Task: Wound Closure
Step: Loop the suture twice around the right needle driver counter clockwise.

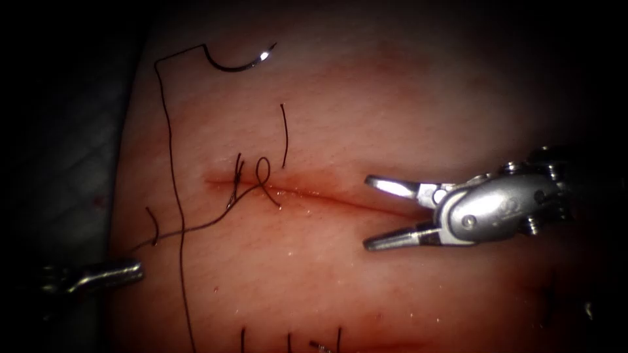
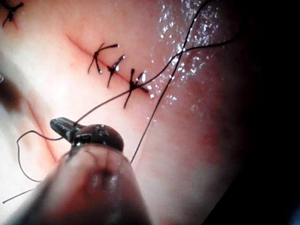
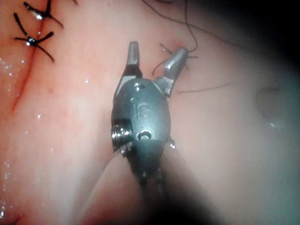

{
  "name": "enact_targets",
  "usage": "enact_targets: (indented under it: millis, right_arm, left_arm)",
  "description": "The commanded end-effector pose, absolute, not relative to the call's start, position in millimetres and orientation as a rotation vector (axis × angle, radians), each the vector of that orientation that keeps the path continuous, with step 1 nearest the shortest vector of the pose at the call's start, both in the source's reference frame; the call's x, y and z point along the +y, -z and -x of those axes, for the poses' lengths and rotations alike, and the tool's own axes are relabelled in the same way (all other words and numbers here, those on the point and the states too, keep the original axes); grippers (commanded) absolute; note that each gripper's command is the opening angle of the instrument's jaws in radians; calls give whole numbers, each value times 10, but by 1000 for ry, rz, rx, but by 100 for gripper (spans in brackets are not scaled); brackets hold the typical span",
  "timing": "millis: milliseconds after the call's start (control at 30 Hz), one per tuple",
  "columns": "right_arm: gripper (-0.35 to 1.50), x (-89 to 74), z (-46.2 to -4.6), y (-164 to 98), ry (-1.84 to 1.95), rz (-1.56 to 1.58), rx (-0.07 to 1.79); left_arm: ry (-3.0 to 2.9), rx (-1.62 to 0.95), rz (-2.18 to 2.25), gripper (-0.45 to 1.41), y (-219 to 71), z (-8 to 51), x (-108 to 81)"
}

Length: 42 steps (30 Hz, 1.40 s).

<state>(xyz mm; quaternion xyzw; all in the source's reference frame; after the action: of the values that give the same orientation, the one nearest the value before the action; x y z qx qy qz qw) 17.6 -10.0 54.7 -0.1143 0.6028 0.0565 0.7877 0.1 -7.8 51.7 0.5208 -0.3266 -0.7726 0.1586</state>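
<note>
Holding thread (image 1: pixel 171 163), the left claw (image 1: pixel 127 269) sits clamped; the right claw (image 1: pixel 386 216), jaws apart and empty, straddles the cut (image 1: pixel 340 198). Well beyond both, the needle (image 1: pixel 239 64) lies free on the tissue (image 1: pixel 392 98). Knot-tying seems underway; a steady pull is needed.

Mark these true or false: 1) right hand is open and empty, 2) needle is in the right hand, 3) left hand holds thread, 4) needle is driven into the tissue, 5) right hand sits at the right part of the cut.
1) True. The right hand has its jaws spread with nothing between them.
2) False. The needle lies free on the tissue, above the cut, held by neither hand.
3) True. The left hand is shut on the thread.
4) False. The needle's whole curve lies on the surface.
5) True. Its jaws straddle the cut there.
</note>
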Motion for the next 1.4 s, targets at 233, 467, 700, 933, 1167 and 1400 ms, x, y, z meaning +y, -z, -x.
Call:
enact_targets:
  millis: [233,467,700,933,1167,1400]
  right_arm:
    - [-35,-42,-248,-584,-44,151,1251]
    - [-35,-21,-327,-617,121,-5,1293]
    - [-35,-33,-370,-643,249,-102,1292]
    - [-35,-56,-378,-664,249,-279,1344]
    - [-35,-81,-364,-677,119,-358,1472]
    - [-35,-101,-352,-687,-32,-417,1568]
  left_arm:
    - [2197,-936,-1513,-45,-524,4,-70]
    - [2119,-923,-1612,-45,-522,3,-55]
    - [2068,-914,-1682,-45,-520,9,-36]
    - [2056,-900,-1723,-45,-527,6,1]
    - [2120,-885,-1711,-45,-583,11,42]
    - [2247,-889,-1665,-45,-647,15,76]
